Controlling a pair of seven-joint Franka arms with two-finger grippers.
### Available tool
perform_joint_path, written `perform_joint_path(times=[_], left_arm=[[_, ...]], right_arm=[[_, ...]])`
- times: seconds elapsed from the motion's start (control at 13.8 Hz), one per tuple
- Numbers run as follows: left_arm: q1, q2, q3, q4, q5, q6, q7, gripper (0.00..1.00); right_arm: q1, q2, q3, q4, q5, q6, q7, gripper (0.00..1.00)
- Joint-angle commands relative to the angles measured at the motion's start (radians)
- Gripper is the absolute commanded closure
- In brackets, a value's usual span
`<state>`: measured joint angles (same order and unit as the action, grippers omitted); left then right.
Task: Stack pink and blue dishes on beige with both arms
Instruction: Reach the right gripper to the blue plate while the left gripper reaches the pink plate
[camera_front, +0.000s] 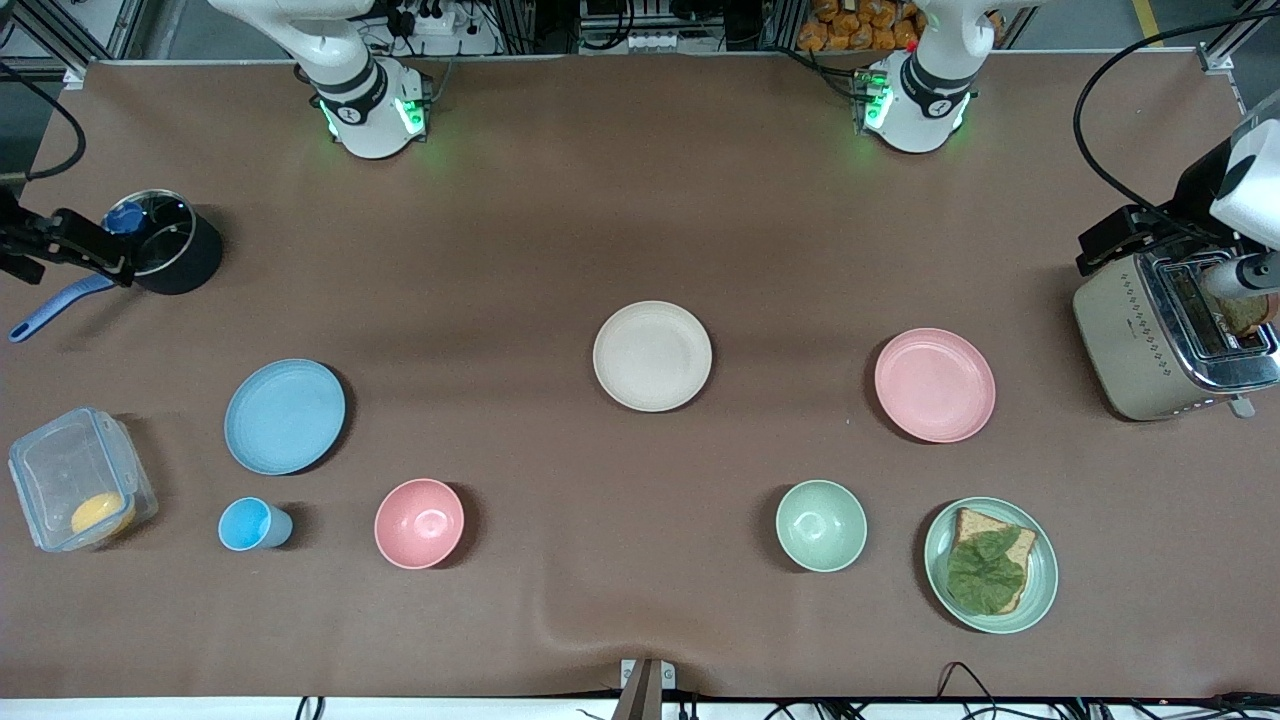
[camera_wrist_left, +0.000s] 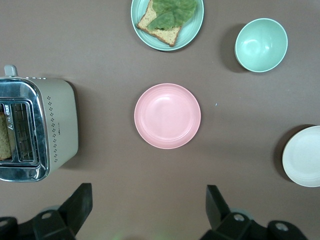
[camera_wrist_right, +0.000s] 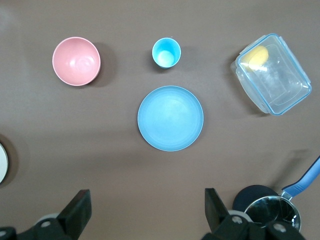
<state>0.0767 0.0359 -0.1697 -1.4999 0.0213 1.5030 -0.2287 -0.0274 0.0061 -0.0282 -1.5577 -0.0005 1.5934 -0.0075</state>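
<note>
1. Three flat plates are in play and nothing is stacked: the round cream-beige matte plate (camera_front: 652, 356) sits mid-table, the pale pink flat plate (camera_front: 935, 385) lies toward the left arm's end, and the light blue flat plate (camera_front: 285, 416) lies toward the right arm's end.
2. Left gripper (camera_wrist_left: 147, 207) hovers high over the pink plate, fingers spread wide, holding nothing. The pink plate (camera_wrist_left: 167, 116) sits square in its wrist view.
3. Right gripper (camera_wrist_right: 146, 209) hangs over the blue plate (camera_wrist_right: 170, 118), jaws wide apart as well, empty.
4. Risk one, I'd say: these plates are flat with low rims, so a pinch on the edge could slip or tip the plate if a finger fails to get under the rim.
5. Risk two: neighbours. The small light-blue cup (camera_front: 254, 524) and the deep pink bowl (camera_front: 420, 523) lie nearer the front camera than the blue plate; the silver toaster (camera_front: 1170, 335) stands beside the pink one. A wide descent could clip them.
6. Risk three: both arms head for the same beige plate, so arriving together invites a collision over the middle.
7. An off-centre release would likely leave the stack skewed or nudge the beige plate.
</note>
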Motion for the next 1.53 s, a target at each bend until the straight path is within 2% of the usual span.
perform_joint_path(times=[0.0, 0.29, 0.51, 0.65, 0.73, 1.02, 1.31, 1.45], left_arm=[[0.006, -0.004, -0.004, 0.010, -0.006, -0.027, 0.026, 0.00], [0.008, 0.012, 0.001, 0.010, 0.008, -0.027, 0.025, 0.00], [0.033, 0.056, 0.006, -0.019, 0.040, -0.014, 0.066, 0.00], [0.115, 0.082, 0.004, -0.113, 0.020, 0.107, 0.074, 0.00], [0.121, 0.084, 0.004, -0.184, 0.017, 0.193, 0.074, 0.00], [0.149, 0.113, 0.004, -0.454, 0.019, 0.546, 0.074, 0.00], [0.153, 0.208, 0.006, -0.569, 0.028, 0.715, 0.074, 0.00], [0.182, 0.264, 0.006, -0.582, 0.031, 0.776, 0.075, 0.00]], right_arm=[[-0.014, -0.017, 0.013, -0.021, -0.007, -0.001, 0.011, 0.00], [-0.011, -0.018, 0.014, -0.022, -0.007, -0.012, 0.009, 0.00], [-0.014, -0.005, 0.013, -0.065, -0.006, -0.004, 0.007, 0.00], [-0.025, 0.046, 0.011, -0.088, -0.006, 0.026, 0.009, 0.00], [-0.044, 0.079, 0.011, -0.116, -0.006, 0.084, 0.014, 0.00], [-0.081, 0.130, 0.010, -0.322, -0.006, 0.322, 0.014, 0.00], [-0.153, 0.261, 0.011, -0.355, -0.006, 0.420, 0.006, 0.00], [-0.193, 0.320, 0.010, -0.363, -0.007, 0.483, -0.002, 0.00]])
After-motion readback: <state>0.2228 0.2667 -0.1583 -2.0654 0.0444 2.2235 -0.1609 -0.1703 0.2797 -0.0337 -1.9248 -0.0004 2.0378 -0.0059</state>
